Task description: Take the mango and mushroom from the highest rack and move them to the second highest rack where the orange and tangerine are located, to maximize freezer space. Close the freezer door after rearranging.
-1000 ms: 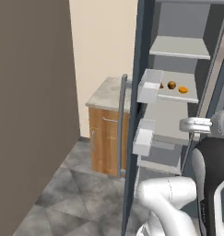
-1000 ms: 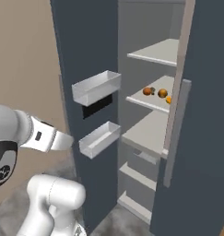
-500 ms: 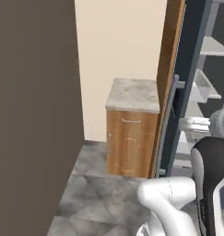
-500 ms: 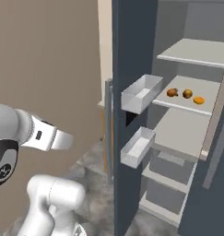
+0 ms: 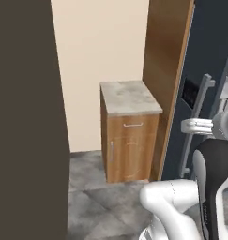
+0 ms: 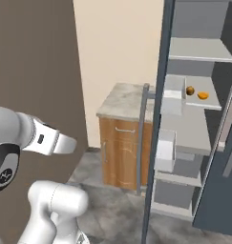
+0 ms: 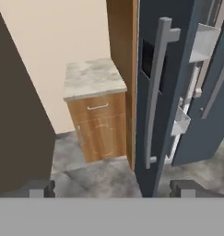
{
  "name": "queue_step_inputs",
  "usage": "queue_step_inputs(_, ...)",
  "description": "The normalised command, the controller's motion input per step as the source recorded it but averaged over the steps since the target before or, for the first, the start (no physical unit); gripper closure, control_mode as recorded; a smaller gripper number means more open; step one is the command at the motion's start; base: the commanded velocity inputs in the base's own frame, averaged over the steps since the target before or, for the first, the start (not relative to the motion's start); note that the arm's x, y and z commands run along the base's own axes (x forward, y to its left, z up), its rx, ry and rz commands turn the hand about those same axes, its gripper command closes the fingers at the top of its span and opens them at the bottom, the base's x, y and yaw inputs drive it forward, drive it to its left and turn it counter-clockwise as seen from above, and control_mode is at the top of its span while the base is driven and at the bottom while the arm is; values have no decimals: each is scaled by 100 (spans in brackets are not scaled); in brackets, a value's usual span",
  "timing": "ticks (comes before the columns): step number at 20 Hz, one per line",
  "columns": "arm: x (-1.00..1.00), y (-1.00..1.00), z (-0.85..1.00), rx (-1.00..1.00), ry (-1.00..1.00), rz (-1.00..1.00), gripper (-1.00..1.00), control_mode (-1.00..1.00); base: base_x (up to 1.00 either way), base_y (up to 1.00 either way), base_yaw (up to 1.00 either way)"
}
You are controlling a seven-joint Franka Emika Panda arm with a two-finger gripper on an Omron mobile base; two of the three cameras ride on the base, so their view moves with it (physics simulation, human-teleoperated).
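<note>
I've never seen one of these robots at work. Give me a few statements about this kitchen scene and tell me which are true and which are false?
1. The freezer door stands open. True.
2. The gripper is clamped on a piece of fruit. False: its fingers stand wide apart with nothing between them.
3. A small wooden cabinet with a grey stone top stands beside the freezer. True.
4. The shelf with the fruit holds four items. True, though only two can be made out there now, one brownish and one orange.
5. The door handle is a long grey vertical bar. True.
</note>
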Motion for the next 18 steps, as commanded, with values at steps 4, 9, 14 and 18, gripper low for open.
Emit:
queue_step_inputs(4, 0, 0, 0, 0, 0, 0, -100, 100, 44, 74, -56)
queue_step_inputs(9, 0, 0, 0, 0, 0, 0, -100, 100, 55, 69, -53)
queue_step_inputs(14, 0, 0, 0, 0, 0, 0, -100, 100, 69, 54, -47)
queue_step_inputs(18, 0, 0, 0, 0, 0, 0, -100, 100, 69, 45, -40)
